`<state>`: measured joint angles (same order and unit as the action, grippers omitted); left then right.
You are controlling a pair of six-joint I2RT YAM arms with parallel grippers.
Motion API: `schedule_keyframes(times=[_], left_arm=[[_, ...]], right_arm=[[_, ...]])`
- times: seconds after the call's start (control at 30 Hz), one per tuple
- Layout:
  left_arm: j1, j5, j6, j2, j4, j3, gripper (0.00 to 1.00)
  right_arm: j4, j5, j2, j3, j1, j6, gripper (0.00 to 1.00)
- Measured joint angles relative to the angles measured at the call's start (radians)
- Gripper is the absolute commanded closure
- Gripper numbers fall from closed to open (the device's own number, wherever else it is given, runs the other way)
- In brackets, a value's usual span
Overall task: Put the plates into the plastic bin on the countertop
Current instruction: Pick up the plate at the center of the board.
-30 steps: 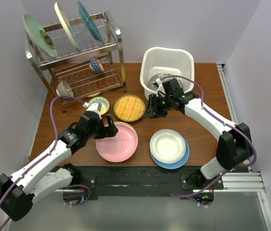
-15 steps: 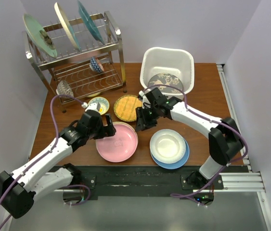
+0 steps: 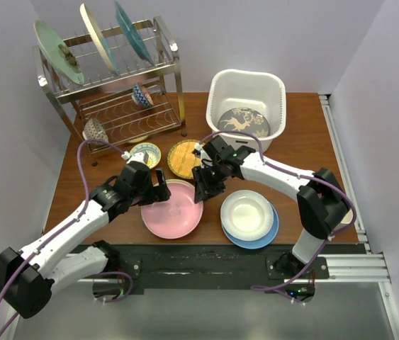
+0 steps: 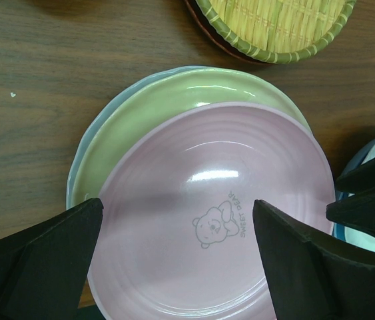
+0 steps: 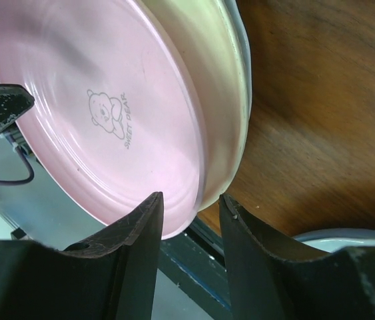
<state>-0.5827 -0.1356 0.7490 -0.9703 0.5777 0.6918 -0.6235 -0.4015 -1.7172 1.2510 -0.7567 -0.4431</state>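
Plates lie at several spots on the brown table. Beyond the left gripper and off to its left, a steel wire dish rack holds a pale green plate, a cream plate and a teal plate on edge in its top tier. Just beyond this gripper sits a small patterned bowl.

The left gripper's jaws stand spread wide. One finger is at the pink plate's left edge, the other over the plate itself. Whether the fingers touch the plate I cannot tell. The pink plate lies on a lime green plate, which lies on a pale blue plate. The stack fills the space between the two grippers.

The right gripper is at the stack's right edge. Its jaws are partly apart and straddle the pink plate's rim, and a gap shows between the outer finger and the rim. A yellow woven plate lies just beyond this gripper, close beside it.

Near the right gripper's right side, a white plate rests on a blue plate. Beyond the gripper and to its right stands the plastic bin, with a grey reindeer plate lying flat inside it.
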Motion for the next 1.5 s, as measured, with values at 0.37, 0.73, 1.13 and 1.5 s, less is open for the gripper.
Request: schedule_keyframes(times=[0.37, 0.73, 1.13, 1.5], left_arm=[[0.0, 0.002, 0.0, -0.005, -0.008, 0.0, 0.0], [0.0, 0.002, 0.0, -0.004, -0.012, 0.0, 0.0], [0.0, 0.001, -0.001, 0.011, -0.018, 0.0, 0.0], [0.0, 0.001, -0.001, 0.038, -0.014, -0.003, 0.0]], right_arm=[[0.005, 0.001, -0.061, 0.021, -0.014, 0.001, 0.64], [0.008, 0.04, -0.066, 0.022, -0.022, 0.005, 1.0], [0.005, 0.054, -0.066, 0.022, -0.022, 0.004, 1.0], [-0.005, 0.1, -0.05, 0.022, -0.022, 0.006, 1.0]])
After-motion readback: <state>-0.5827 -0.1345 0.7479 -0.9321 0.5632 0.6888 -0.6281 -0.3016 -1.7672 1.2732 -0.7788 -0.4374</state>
